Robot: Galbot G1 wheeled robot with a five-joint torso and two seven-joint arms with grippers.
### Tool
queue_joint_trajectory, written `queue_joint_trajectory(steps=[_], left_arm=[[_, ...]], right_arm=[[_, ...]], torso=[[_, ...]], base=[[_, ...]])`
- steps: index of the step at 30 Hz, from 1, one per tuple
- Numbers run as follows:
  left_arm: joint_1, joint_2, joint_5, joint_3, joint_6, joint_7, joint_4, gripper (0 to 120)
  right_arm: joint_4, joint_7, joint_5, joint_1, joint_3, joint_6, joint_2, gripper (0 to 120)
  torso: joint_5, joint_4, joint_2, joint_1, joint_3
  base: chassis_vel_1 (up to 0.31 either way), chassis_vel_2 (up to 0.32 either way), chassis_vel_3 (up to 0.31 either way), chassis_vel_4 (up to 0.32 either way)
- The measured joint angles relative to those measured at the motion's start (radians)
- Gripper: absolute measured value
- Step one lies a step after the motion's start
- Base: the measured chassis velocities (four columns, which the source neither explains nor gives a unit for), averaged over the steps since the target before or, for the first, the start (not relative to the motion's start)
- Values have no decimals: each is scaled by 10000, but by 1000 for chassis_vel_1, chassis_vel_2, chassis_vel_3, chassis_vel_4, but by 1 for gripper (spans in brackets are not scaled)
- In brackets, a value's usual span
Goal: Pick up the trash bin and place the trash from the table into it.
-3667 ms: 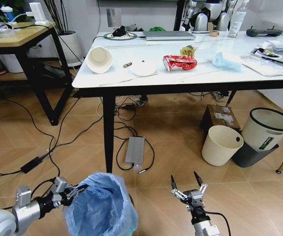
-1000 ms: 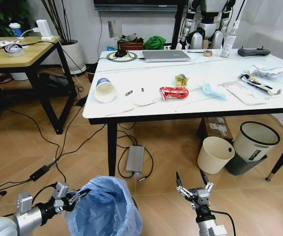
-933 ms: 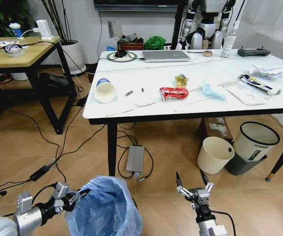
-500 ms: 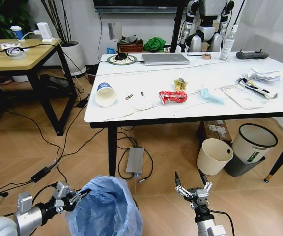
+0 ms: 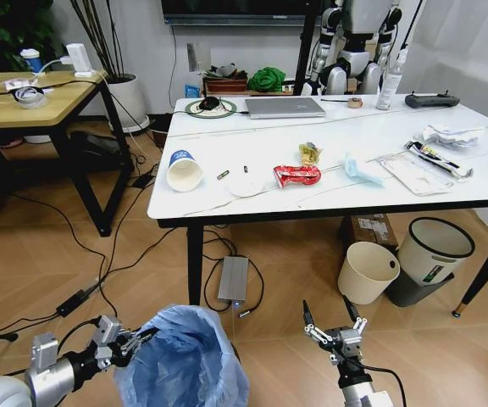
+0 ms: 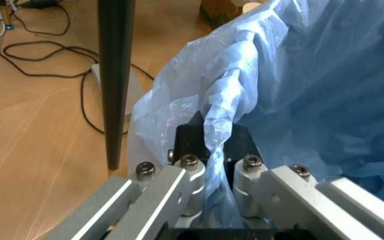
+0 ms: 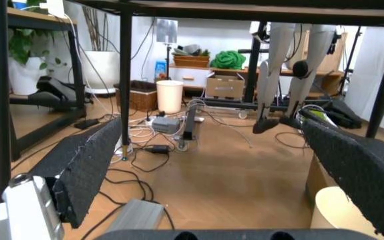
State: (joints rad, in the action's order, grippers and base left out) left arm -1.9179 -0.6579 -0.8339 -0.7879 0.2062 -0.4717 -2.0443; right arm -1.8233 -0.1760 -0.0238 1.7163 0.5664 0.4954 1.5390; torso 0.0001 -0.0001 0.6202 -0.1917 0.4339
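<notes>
**Operator:** Report claw status.

**Technician:** Left claw (image 6: 209, 150) is clamped on the rim fold of the trash bin (image 5: 185, 360), held low in front of the robot, short of the table (image 5: 337, 191). Right claw (image 5: 335, 329) has its fingers spread and holds nothing, low beside the bin.

**Operator:** Task progress?

**Technician:** Bin pickup appears complete. No trash is loaded yet: the paper cup (image 5: 183, 170), white lid (image 5: 246, 185), red wrapper (image 5: 296, 175), yellow wrapper (image 5: 310, 153) and mask (image 5: 361, 168) all lie on the table. Every transfer remains outstanding.
</notes>
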Motion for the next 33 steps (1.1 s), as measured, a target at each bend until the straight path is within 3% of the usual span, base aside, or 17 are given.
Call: queue_joint_trajectory(steps=[17,33], left_arm=[[33,-49,92,116,-19,-33,-96,0],[-6,-356,132,95,-15,-58,-157,0]], right_arm=[[-114,-30,-135,208,291,300,-237,100],[-480,-36,406,174,229,189,300,100]], torso=[[-1,0,696,-277,418],[-2,1,1404,-565,839]], base=[[0,0,0,0],[0,0,0,0]])
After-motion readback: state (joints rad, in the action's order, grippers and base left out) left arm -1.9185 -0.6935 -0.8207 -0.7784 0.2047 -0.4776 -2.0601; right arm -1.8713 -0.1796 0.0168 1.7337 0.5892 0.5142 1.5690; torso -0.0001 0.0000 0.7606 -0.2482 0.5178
